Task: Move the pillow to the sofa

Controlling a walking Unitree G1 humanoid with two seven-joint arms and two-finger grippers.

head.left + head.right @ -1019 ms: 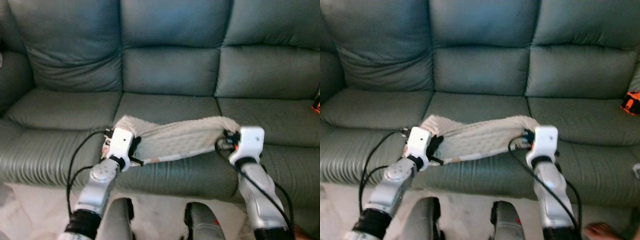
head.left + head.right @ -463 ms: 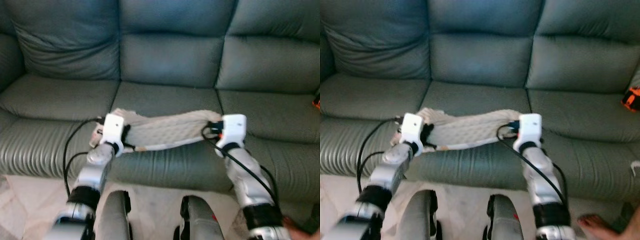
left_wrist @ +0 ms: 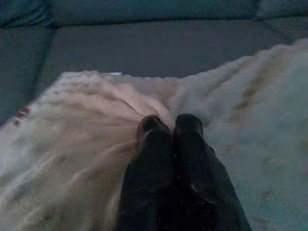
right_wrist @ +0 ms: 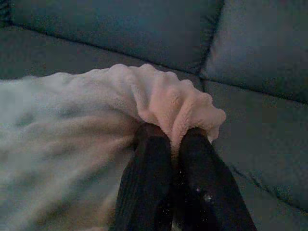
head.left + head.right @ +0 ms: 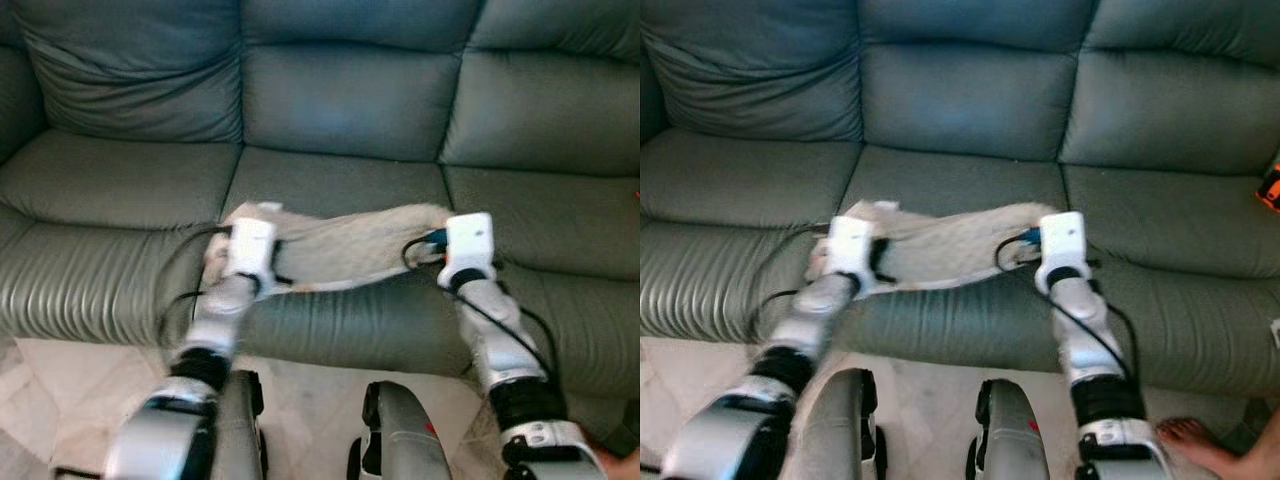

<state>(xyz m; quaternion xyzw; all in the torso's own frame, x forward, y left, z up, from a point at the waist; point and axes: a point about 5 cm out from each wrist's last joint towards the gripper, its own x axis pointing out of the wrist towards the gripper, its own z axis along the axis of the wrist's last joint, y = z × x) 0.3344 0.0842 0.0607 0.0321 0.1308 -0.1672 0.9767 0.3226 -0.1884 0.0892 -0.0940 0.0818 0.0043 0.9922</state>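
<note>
Count: one cream, fluffy, flattened pillow (image 5: 340,250); one dark grey-green leather sofa (image 5: 340,110) with three seat cushions and three back cushions; two silver arms, each ended by a white gripper with two black fingers; one small orange object (image 5: 1270,187) at the right edge of the right eye frame; one bare foot of a person (image 5: 1188,440) in the lower right corner.

Pillow: it is seen just below the centre of the head frames, stretched sideways between the two grippers over the front part of the middle seat cushion. Its middle sags slightly. Whether its underside is resting on the cushion cannot be told.

Left gripper (image 3: 169,126): it is placed at the pillow's left end, left of centre in the head frames. In the left wrist view the two black fingers (image 3: 151,144) are pressed nearly together, with almost no gap, and a fold of the cream fabric is pinched at their tips.

Right gripper (image 4: 174,137): it is placed at the pillow's right end, right of centre in the head frames. In the right wrist view the fingers are drawn close, and a bunched corner of the pillow is clamped between their tips, the fabric bulging above them.

Sofa: the upper two thirds of the head frames are taken up by it.

Floor: pale tiled floor (image 5: 60,390) is seen along the lower left of the frame.

Orange object: it is lying on the right-hand seat cushion, well apart from the pillow.
</note>
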